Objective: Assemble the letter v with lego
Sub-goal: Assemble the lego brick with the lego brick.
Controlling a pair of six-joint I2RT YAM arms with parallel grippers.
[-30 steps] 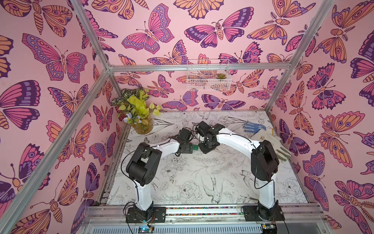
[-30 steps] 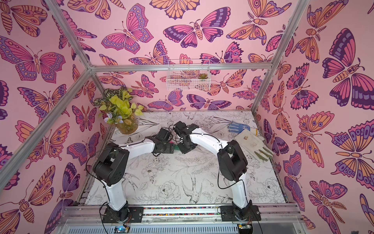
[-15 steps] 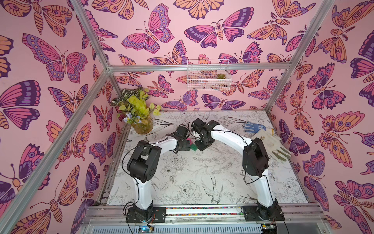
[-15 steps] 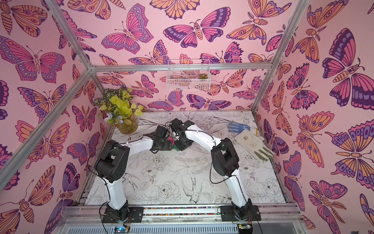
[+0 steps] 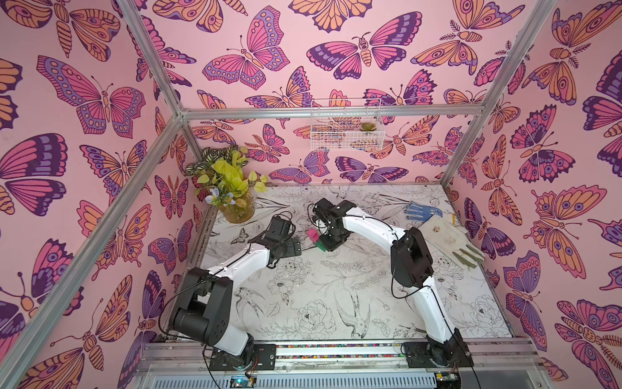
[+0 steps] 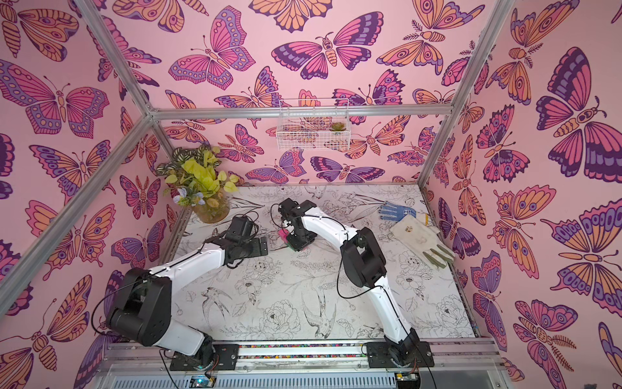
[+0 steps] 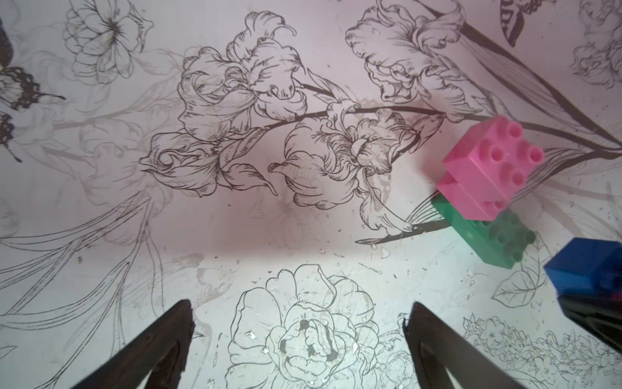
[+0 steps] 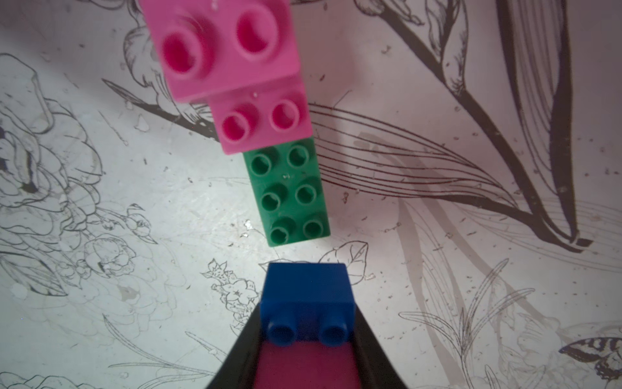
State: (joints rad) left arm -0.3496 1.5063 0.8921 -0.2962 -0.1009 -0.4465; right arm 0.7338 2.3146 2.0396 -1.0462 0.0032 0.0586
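The lego (image 7: 484, 188) sits on the white table with drawn flowers (image 5: 336, 303), towards the back, between your two arms. A long green studded plastic brick (image 8: 289, 192) lies flat. Two pink square plastic bricks (image 8: 262, 118) climb like steps from one end of it.

Your right pincer (image 8: 307, 323) is squeezed shut on a blue square plastic brick (image 8: 306, 289). Something dark pink (image 8: 303, 367) is tucked behind it between the fingers, likely the last pink brick. The blue one hangs just short of the green brick's free end and does not touch it. Your left pincer (image 7: 296, 336) is wide open and holds nothing. It hangs over bare table beside the bricks.

Watch out here. Nothing holds the green brick down, so a push from the side could slide the whole stack away. If the blue brick comes down crooked, the bumps will not fit and it may pop out of the pincer. A hard press on the free end could tip the pink steps up.
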